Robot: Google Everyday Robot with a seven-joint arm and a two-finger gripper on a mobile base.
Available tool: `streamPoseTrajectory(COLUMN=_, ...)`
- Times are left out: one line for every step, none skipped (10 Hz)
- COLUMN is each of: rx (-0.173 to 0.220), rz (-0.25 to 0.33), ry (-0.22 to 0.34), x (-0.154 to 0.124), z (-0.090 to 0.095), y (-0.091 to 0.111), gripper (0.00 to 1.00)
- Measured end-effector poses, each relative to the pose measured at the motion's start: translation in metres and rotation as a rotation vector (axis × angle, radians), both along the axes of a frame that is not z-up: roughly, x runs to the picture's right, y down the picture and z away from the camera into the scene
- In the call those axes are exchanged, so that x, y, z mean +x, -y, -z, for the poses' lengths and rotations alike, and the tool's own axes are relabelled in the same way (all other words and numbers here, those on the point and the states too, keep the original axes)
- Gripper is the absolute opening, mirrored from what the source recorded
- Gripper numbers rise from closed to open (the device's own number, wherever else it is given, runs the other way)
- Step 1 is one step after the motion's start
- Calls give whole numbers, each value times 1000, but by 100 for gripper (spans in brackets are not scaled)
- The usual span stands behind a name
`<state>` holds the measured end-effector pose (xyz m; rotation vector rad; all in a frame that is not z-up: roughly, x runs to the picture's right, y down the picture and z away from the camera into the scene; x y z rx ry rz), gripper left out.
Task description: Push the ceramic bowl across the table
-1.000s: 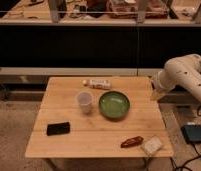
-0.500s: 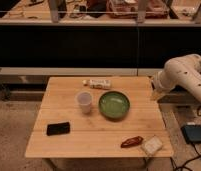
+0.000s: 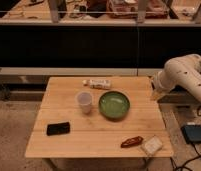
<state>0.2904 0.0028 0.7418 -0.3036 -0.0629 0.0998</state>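
The round, glossy green ceramic bowl [image 3: 114,105] sits empty near the middle of the light-wood plank bench [image 3: 69,142], apparently not yet pushed. The gripper [image 3: 156,94] hangs beyond the bench edge, to the right of the bowl and apart from it; I cannot tell whether it is spread or closed. The small translucent white cup [image 3: 84,101] just left of the bowl also looks empty. The whole push remains.

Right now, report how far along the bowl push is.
Done: nothing yet. The ceramic bowl sits right of centre on the table, beside the white cup, with nothing touching it. In hand: the hand hangs by the table's far right edge, apart from the bowl. Left: bring the hand to the bowl and push it across.
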Motion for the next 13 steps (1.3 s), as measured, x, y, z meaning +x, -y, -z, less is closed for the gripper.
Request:
streamPoseTrajectory(rx=0, rz=0, ry=0, x=0, z=0, y=0, gripper=65)
streamPoseTrajectory(rx=0, rz=0, ry=0, x=0, z=0, y=0, gripper=65)
streamPoseTrajectory(rx=0, rz=0, ry=0, x=0, z=0, y=0, gripper=65)
streamPoseTrajectory(rx=0, rz=0, ry=0, x=0, z=0, y=0, gripper=65)
streamPoseTrajectory(rx=0, rz=0, ry=0, x=0, z=0, y=0, gripper=65)
streamPoseTrajectory(rx=0, rz=0, ry=0, x=0, z=0, y=0, gripper=65)
streamPoseTrajectory(rx=0, rz=0, ry=0, x=0, z=0, y=0, gripper=65)
streamPoseTrajectory(rx=0, rz=0, ry=0, x=0, z=0, y=0, gripper=65)
streamPoseTrajectory(rx=1, rz=0, ry=0, x=0, z=0, y=0, gripper=65)
streamPoseTrajectory(rx=2, rz=-5, ry=6, x=-1, z=-1, y=0, gripper=65)
streamPoseTrajectory(rx=-3, rz=-23, ry=37, x=-7, z=-11, y=-8, gripper=65)
streamPoseTrajectory(rx=-4, rz=-31, ry=60, x=-12, z=-20, y=-16, gripper=65)
streamPoseTrajectory(rx=-11, rz=-38, ry=82, x=-13, z=-33, y=-28, gripper=65)
